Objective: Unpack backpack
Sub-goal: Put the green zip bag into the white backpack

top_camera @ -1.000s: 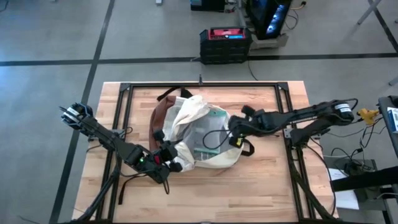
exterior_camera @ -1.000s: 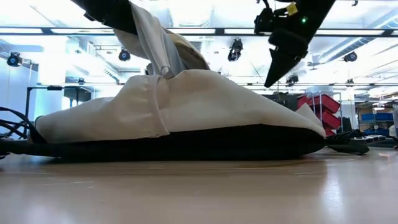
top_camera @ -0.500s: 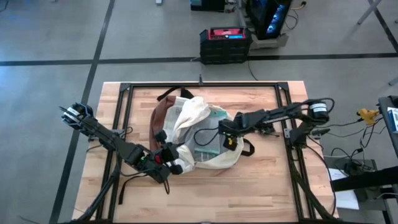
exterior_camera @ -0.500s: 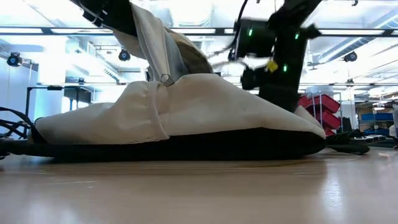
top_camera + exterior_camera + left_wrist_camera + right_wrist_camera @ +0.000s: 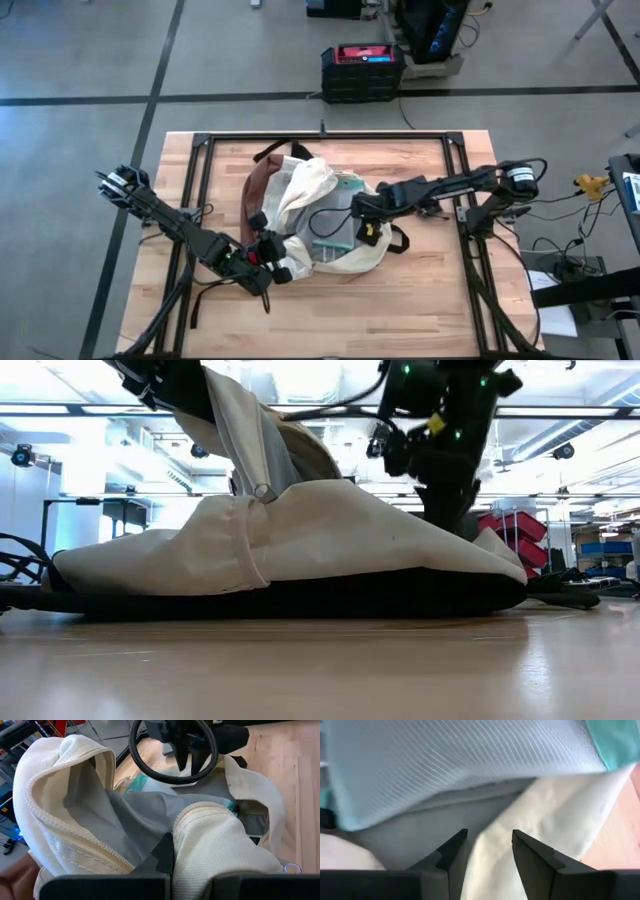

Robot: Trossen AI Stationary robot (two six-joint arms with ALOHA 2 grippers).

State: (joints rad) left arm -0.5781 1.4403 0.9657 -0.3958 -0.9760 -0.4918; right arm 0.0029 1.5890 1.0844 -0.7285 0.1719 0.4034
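Overall, one backpack (image 5: 320, 215) lies between two end effectors.

Backpack (image 5: 300, 215) lying at the middle of the table (image 5: 420, 300), left gripper (image 5: 272, 262) sitting at its near-left edge, right gripper (image 5: 358, 212) reaching in from the right, over its opening.
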